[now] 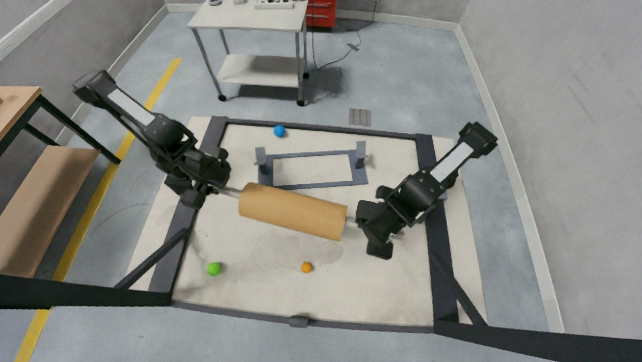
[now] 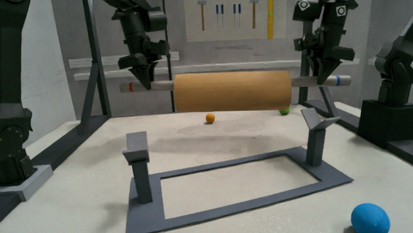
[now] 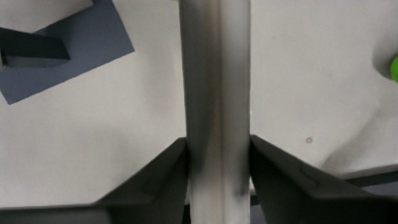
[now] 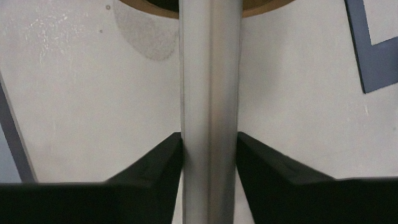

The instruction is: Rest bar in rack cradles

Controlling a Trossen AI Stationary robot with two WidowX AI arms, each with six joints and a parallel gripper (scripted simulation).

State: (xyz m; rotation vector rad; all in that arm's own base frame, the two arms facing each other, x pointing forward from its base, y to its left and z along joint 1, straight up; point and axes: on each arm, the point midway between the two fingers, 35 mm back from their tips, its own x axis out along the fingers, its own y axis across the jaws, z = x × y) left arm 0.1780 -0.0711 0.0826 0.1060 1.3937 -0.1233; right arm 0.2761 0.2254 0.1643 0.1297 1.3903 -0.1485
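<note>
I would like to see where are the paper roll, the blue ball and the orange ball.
paper roll (image 1: 292, 211) (image 2: 233, 91): top and exterior views, middle of its side
blue ball (image 1: 279, 131) (image 2: 370, 220): top and exterior, its middle
orange ball (image 1: 306, 267) (image 2: 210, 118): same views, its middle
</note>
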